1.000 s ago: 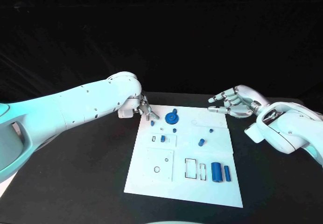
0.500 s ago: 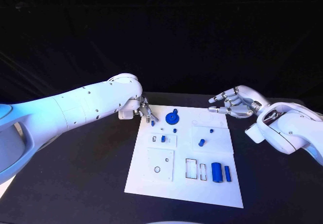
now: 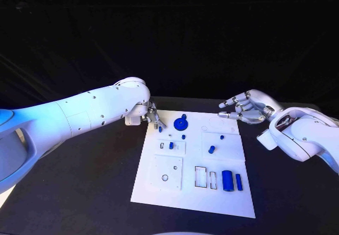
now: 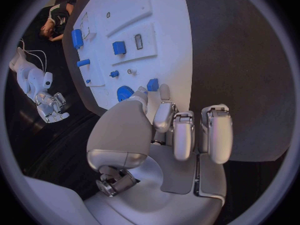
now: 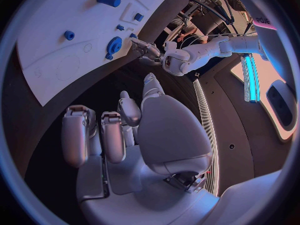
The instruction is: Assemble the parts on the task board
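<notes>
Task board (image 3: pixel 173 196): white plate, mid table, blue parts on it.
Gear (image 3: pixel 181 123): blue, on board's far end, nr its left corner.
Small peg (image 3: pixel 160 129): on board just beside gear, nr left edge.
Left hand (image 3: pixel 150 116): at board's far-left corner, fingertips over the peg area; grasping or not, cannot tell.
Right hand (image 3: pixel 244 110): off board's far-right corner, fingers apart, loosely curled, holding nothing.
Cylinder (image 3: pixel 227 180): largest blue part, lying in board's near-right section.
</notes>
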`<action>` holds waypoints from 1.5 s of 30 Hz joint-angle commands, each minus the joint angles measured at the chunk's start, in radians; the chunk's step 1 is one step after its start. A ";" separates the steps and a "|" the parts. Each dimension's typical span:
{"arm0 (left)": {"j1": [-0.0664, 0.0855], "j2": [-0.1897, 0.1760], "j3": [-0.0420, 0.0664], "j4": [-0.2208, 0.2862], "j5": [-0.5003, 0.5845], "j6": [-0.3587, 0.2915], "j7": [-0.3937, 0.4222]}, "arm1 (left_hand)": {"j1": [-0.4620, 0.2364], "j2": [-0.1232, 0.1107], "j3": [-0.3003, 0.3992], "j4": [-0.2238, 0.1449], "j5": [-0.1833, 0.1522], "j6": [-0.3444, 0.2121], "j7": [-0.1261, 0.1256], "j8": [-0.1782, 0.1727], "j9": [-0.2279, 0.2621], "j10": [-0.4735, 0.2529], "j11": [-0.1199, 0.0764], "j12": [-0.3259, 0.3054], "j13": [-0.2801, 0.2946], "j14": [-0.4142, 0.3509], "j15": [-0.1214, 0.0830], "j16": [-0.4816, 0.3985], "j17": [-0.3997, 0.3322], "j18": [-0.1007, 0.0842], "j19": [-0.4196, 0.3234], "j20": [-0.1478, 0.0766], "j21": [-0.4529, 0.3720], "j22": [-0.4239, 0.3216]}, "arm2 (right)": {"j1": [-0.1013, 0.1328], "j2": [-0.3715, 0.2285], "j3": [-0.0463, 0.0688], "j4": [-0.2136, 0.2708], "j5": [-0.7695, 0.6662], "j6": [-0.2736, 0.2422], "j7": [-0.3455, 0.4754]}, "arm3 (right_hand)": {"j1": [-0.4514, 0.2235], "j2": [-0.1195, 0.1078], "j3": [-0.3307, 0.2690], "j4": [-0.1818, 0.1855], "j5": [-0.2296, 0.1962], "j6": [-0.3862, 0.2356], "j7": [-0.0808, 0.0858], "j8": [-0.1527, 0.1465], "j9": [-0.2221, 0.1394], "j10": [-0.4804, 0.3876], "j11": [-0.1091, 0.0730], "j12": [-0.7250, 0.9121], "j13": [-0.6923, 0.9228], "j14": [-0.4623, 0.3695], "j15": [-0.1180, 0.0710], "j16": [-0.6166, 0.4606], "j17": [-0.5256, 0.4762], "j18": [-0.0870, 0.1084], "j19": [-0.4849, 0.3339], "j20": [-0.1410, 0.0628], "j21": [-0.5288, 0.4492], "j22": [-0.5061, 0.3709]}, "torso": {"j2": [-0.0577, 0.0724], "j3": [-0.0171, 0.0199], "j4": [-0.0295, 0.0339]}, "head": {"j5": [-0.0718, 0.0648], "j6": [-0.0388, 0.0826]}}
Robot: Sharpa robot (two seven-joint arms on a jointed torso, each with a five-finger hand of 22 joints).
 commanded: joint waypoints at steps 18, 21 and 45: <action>-0.001 0.003 -0.003 0.002 0.023 0.016 0.017 | 0.049 0.011 0.045 -0.003 0.001 0.006 -0.003 0.009 0.005 0.008 -0.004 0.006 0.002 0.102 -0.008 0.003 0.264 -0.007 0.075 -0.009 0.007 0.207 | -0.002 0.005 0.000 -0.002 -0.009 0.017 0.003 | 0.004 0.014 -0.005 -0.003 0.002 0.004 -0.003 0.005 0.002 -0.007 -0.001 -0.005 -0.001 0.086 -0.002 -0.005 0.194 0.010 -0.009 0.000 -0.005 0.000 | 0.000 0.0002 0.0007 | -0.001 -0.002; -0.002 0.003 -0.003 0.002 0.023 0.017 0.017 | 0.049 0.011 0.045 -0.003 0.001 0.006 -0.003 0.010 0.005 0.008 -0.004 0.007 0.003 0.102 -0.008 0.003 0.264 -0.008 0.076 -0.009 0.008 0.208 | -0.002 0.005 0.000 -0.002 -0.009 0.017 0.003 | 0.004 0.014 -0.005 -0.003 0.002 0.004 -0.003 0.005 0.002 -0.007 -0.001 -0.005 -0.001 0.086 -0.002 -0.005 0.194 0.010 -0.009 0.000 -0.005 0.000 | 0.000 0.0001 0.0006 | 0.000 -0.003; -0.003 0.001 -0.004 0.007 0.024 0.015 0.024 | 0.238 0.011 0.310 -0.129 0.003 -0.020 -0.006 0.008 0.019 0.007 -0.010 -0.005 -0.004 0.102 -0.013 0.003 0.264 -0.003 0.066 -0.020 -0.005 0.192 | -0.002 0.007 0.000 -0.005 -0.009 0.020 0.004 | 0.004 0.014 -0.005 -0.003 0.002 0.004 -0.003 0.005 0.002 -0.007 -0.001 -0.005 -0.001 0.086 -0.002 -0.005 0.194 0.010 -0.009 0.000 -0.005 0.000 | 0.000 0.0000 0.0001 | 0.001 -0.007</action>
